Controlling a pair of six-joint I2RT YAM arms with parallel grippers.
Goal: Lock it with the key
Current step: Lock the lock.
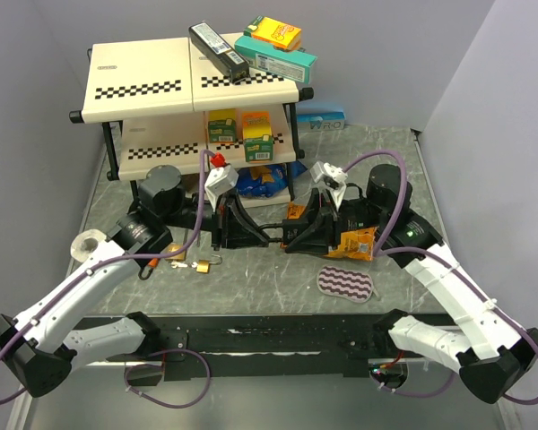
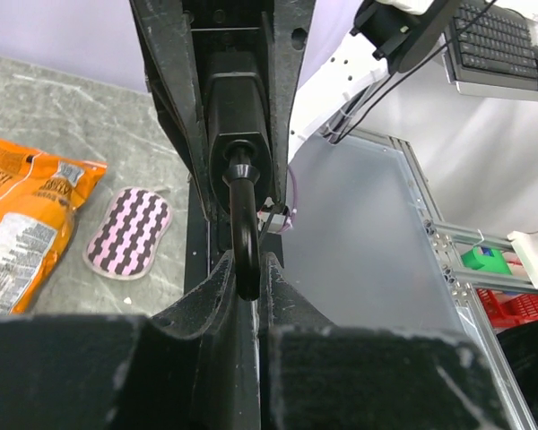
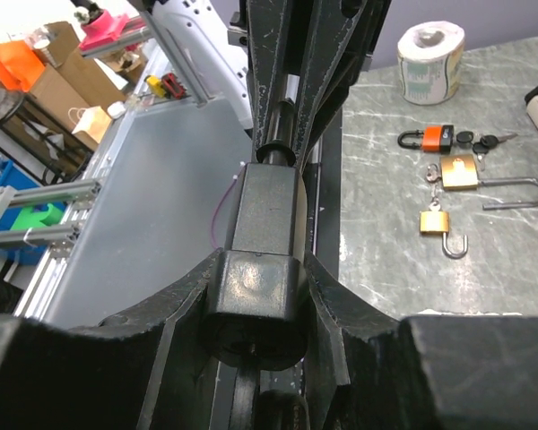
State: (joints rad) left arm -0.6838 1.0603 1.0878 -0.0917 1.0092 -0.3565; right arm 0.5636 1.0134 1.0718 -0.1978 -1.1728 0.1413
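The right end effector (image 3: 258,305) pinches the lock (image 3: 264,215); the left end effector (image 2: 247,278) pinches its shackle (image 2: 244,215). The keys (image 3: 477,141) lie on the worktop (image 3: 386,224), nearer the left arm.

The right tool (image 3: 258,309) clamps the black padlock (image 3: 267,210). Left of it on the worktop (image 3: 386,278) lie an orange padlock (image 3: 438,137), a large brass padlock (image 3: 459,172), a small brass padlock (image 3: 433,221) and a paper roll (image 3: 430,61).

A black padlock (image 3: 258,269) over a grey marbled tabletop (image 1: 269,279).
Right of the black padlock, an orange snack bag (image 1: 357,244) and a pink pad (image 1: 348,283) with black wavy stripes; left, a brass padlock (image 3: 458,172) and an orange padlock (image 3: 438,137); behind, a cream shelf (image 1: 139,67) with black-and-white checks.
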